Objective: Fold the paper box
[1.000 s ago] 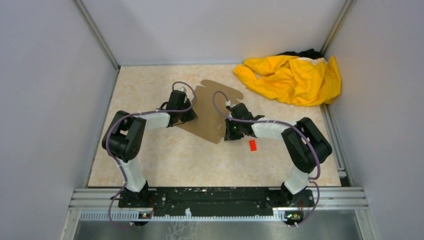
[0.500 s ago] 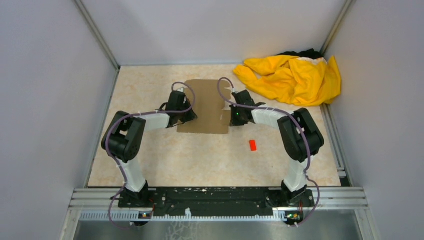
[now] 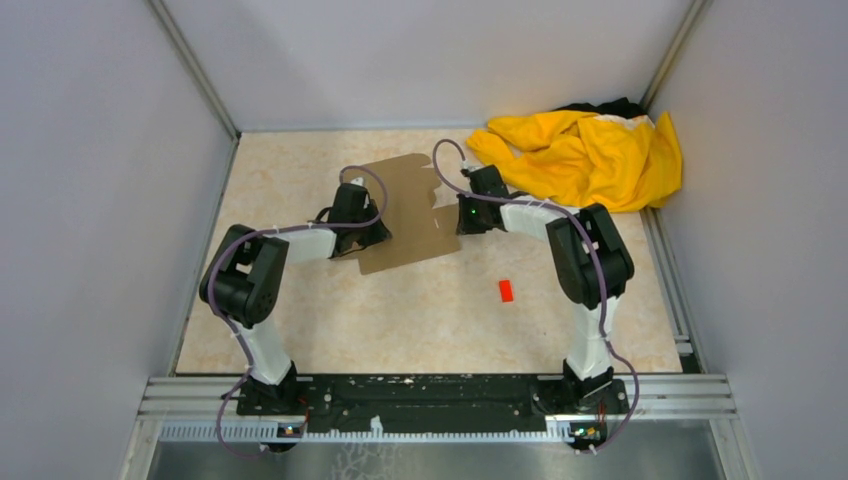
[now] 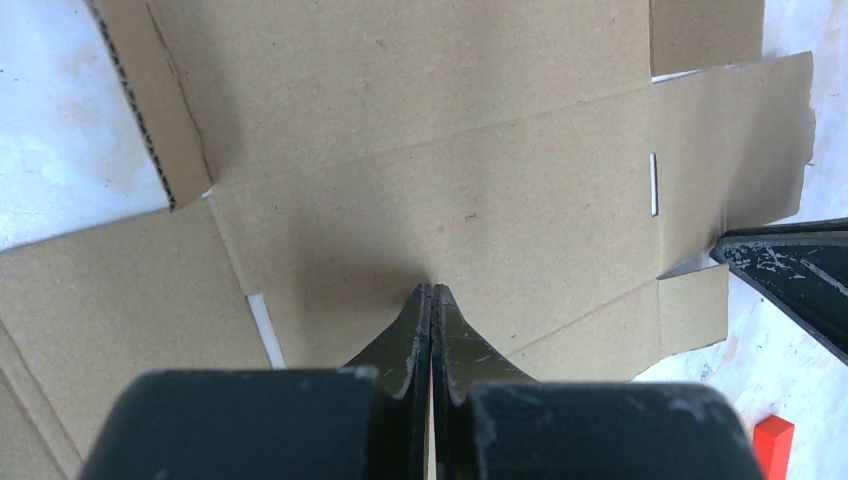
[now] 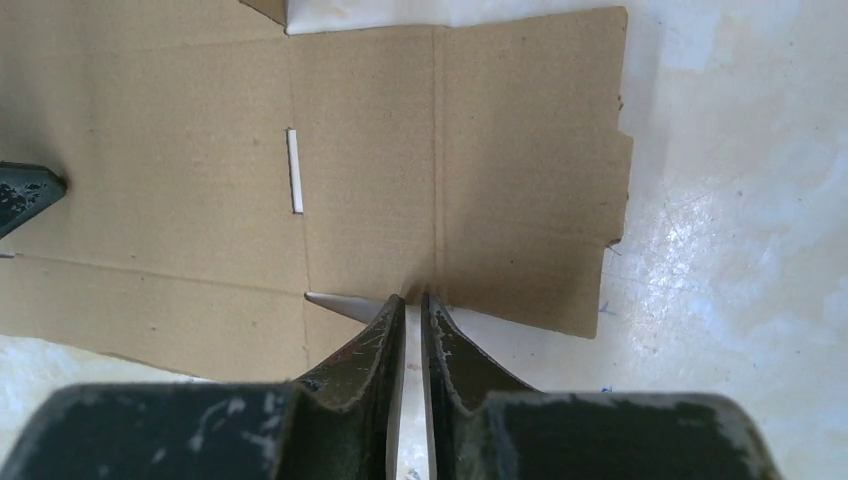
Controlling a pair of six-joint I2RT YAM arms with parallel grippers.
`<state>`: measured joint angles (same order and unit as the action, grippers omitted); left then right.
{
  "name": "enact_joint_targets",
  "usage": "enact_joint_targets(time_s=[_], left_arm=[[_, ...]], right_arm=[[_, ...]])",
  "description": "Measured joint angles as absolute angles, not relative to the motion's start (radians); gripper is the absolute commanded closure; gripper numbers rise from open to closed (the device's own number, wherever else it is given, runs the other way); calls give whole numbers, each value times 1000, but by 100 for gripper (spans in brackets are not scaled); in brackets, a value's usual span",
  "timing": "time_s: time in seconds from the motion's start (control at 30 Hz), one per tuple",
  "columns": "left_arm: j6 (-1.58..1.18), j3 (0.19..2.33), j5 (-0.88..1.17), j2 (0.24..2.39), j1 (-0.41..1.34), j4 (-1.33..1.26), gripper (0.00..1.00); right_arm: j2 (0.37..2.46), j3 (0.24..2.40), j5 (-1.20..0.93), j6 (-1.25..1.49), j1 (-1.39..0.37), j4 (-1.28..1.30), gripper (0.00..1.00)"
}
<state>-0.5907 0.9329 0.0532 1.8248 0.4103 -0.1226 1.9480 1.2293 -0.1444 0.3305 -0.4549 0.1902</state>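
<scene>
One paper box (image 3: 405,210) to work: a flat die-cut sheet of plain brown corrugated cardboard, not yet folded. Lies spread on the pale marbled tabletop (image 3: 330,310), just left of the crumpled yellow cloth (image 3: 585,155), near its hem but apart from it, slightly skewed.

Tips of the left gripper (image 3: 380,235) planted on the sheet's side farthest from the cloth. Fingers (image 4: 410,330) pressed together with nothing between them, bearing down on a middle panel. Tips of the right gripper (image 3: 460,225) at the sheet's cloth-side edge. Fingers (image 5: 370,340) almost together with only a thin slit; no cardboard seen in it. Touching down at a crease close to the edge.

Handling, as judged:
- Light, thin, stiff across each panel; willing to hinge only along the scored creases.
- Likely to skate on the smooth top when pushed from one side, so one set of tips as anchor.
- Small tabs and raw edges prone to crush or tear under a hard pinch.
- Best hold probably an outer flap edge on the cloth side, nipped beside a score line with the neighbouring panel pinned.
- Slots and tabs to be kept clean for locking.

Small red block (image 3: 506,290) well apart from the cloth, toward the arm bases, clear of the sheet.
</scene>
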Motion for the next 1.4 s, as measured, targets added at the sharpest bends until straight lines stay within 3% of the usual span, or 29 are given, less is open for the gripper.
enact_joint_targets(time_s=[0.17,0.57,1.4], left_arm=[[-591,933,53,1825,410,-122,100],[-591,933,53,1825,410,-122,100],[-595,932,54,1826,410,-125,100]], right_arm=[[1943,1208,-164,326,-450,146,78],[1860,1087,-222,331,-456,116,80],[1859,1075,-310,352,-456,117,79]])
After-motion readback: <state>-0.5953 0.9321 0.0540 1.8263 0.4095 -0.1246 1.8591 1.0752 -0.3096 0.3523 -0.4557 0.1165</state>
